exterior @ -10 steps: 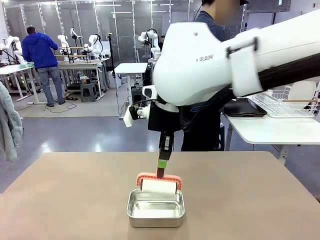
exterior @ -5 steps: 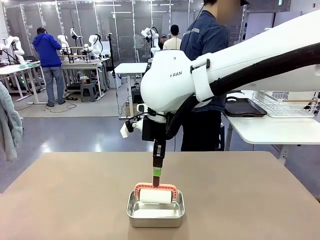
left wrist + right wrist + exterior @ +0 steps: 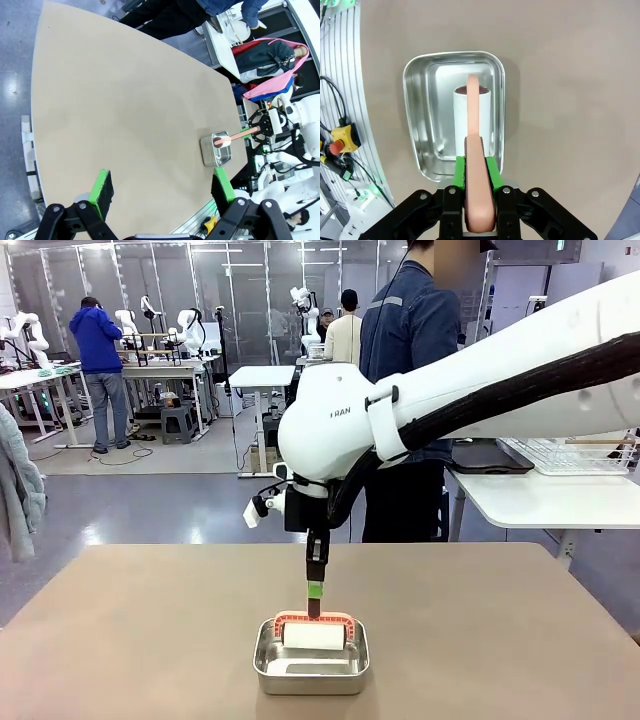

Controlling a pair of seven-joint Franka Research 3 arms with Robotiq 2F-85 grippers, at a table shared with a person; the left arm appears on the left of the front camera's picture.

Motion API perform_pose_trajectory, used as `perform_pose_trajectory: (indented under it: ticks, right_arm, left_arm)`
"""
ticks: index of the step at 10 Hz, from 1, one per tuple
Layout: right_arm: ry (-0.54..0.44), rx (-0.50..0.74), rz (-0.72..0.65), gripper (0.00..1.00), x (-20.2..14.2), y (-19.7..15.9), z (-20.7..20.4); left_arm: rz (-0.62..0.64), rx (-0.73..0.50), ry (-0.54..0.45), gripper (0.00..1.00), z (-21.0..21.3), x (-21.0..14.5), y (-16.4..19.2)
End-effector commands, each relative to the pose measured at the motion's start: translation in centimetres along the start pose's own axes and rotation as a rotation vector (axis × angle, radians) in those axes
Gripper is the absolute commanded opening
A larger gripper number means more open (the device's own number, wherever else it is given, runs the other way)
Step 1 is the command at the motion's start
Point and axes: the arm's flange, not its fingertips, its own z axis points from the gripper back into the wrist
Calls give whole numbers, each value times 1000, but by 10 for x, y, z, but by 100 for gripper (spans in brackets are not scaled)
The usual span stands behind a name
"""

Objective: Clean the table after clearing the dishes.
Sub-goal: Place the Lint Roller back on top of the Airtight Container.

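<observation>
Right pincer point(image 3: 315, 608) is clenched on the salmon-pink handle of a lint roller point(image 3: 313, 632), the green pads pressed against both sides of that handle in the right wrist view point(image 3: 480, 200). Compared with a second ago, the arm has shifted slightly toward the picture's left and the pincer has come down: the roller's white drum, which then sat at the far rim of the small steel pan point(image 3: 311, 665), now sits lower, inside the pan. In the right wrist view the white drum point(image 3: 472, 117) lies over the pan's shiny floor, the handle running from it back to the pads.

Left pincer point(image 3: 160, 190) hangs released above the tabletop, its two green pads well apart with nothing between them; the pan and roller show far off near the table's edge in that view.

Beige-tan tabletop point(image 3: 120, 640) is plain and matte, with an even colour; the pan stands on it near the robot's side, about midway across. Whether any fine dirt lies on the surface cannot be told.

A person in a dark blue top point(image 3: 410, 330) stands at the far side, behind the right arm.
</observation>
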Motion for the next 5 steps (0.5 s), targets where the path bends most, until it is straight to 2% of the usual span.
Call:
perform_pose_trajectory:
  ticks: [1,2,4,5]
  right_arm:
    - [10,-11,14,21,7,-11,-11]
    - [49,-20,31,21,10,-15,-19]
    - [51,-2,34,21,13,-23,-33]
    - [47,-5,37,26,13,-24,-32]
  left_arm:
    - [-5,12,-12,100,2,-2,-2]
    - [-5,12,-12,100,2,-2,-2]
    - [-5,12,-12,100,2,-2,-2]
    - [-5,12,-12,100,2,-2,-2]
